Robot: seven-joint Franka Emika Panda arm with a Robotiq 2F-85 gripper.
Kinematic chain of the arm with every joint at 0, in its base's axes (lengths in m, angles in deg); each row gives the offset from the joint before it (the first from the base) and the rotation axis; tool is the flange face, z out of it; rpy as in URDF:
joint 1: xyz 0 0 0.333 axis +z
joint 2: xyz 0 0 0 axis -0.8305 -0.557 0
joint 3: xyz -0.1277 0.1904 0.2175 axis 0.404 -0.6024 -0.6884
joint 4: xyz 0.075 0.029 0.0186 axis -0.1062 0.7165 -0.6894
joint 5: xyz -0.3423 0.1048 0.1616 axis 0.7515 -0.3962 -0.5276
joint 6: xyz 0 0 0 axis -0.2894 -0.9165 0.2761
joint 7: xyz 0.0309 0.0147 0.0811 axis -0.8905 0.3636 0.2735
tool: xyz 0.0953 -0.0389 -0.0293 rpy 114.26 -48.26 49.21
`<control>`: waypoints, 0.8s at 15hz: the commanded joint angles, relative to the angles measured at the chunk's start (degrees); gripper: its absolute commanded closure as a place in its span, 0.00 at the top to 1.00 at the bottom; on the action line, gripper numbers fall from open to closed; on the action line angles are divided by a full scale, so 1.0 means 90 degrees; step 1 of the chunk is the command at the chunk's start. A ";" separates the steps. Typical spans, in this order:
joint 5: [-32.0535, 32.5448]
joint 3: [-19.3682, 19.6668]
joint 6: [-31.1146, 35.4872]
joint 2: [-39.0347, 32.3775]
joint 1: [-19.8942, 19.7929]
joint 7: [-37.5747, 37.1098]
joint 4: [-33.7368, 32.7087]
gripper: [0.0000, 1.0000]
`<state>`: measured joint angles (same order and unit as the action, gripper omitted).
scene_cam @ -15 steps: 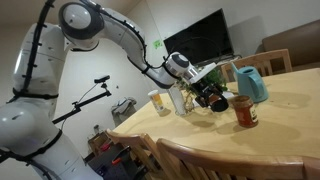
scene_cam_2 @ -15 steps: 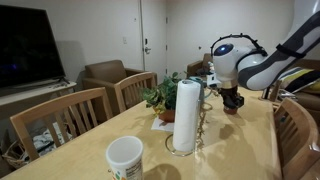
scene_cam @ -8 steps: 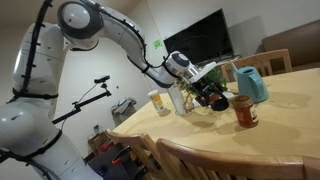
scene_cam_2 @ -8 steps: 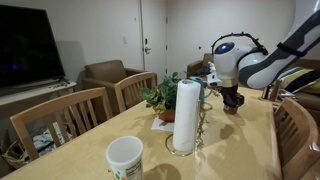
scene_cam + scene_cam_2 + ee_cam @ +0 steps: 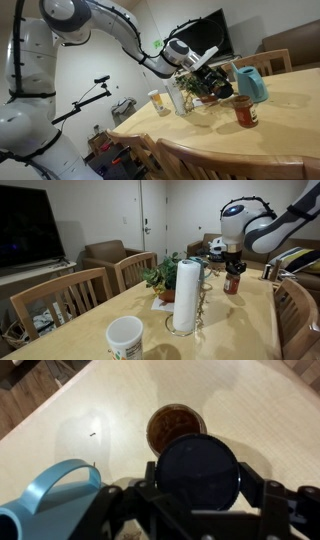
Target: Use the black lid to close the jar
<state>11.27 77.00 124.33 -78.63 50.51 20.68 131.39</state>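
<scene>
In the wrist view the black lid point(image 5: 198, 470) is a flat round disc clamped edge to edge in my gripper point(image 5: 205, 488), which is shut on it. Just beyond it the jar point(image 5: 175, 426) stands open on the table, its dark reddish-brown contents showing; the lid overlaps the near part of its rim. In both exterior views the gripper point(image 5: 223, 89) point(image 5: 233, 266) hangs above the table. The jar point(image 5: 246, 112) point(image 5: 232, 283) stands below it, a little to one side in the first of these.
A teal pitcher point(image 5: 250, 83) point(image 5: 50, 495) stands close beside the jar. A pale cup point(image 5: 160, 102) sits farther along the wooden table point(image 5: 280, 140). A paper towel roll point(image 5: 186, 295) and a potted plant point(image 5: 160, 278) are also there, with chairs point(image 5: 70, 295) around.
The arm has risen a little, carrying the lid up. The jar, pitcher and cup have not moved.
</scene>
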 commanded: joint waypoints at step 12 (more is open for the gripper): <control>-0.1964 -0.0104 -0.0717 -0.0047 -0.0639 0.1488 -0.0515 0.54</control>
<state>-3.33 76.17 121.43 -78.20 44.90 31.48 129.82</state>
